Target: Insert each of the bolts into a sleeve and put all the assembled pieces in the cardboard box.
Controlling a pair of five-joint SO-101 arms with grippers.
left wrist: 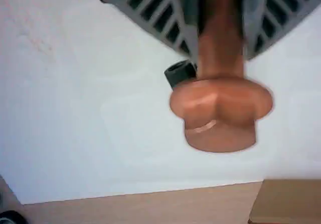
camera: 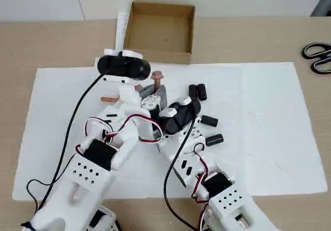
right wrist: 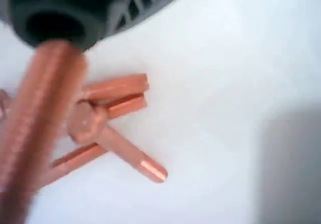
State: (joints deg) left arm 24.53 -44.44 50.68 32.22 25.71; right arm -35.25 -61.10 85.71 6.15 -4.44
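Note:
My left gripper is shut on a copper bolt, whose hex head points away from the wrist. From above, that bolt sits over the white sheet just in front of the cardboard box. My right gripper is shut on a black sleeve, and a copper bolt shaft meets the sleeve's opening. The two grippers come together near the sheet's middle. Several loose bolts lie in a pile on the sheet. Loose black sleeves lie to the right.
Two more sleeves lie beside the right arm. A loose bolt lies left of the grippers. Scissors rest at the table's right edge. A white tube stands left of the box. The sheet is bare on the right.

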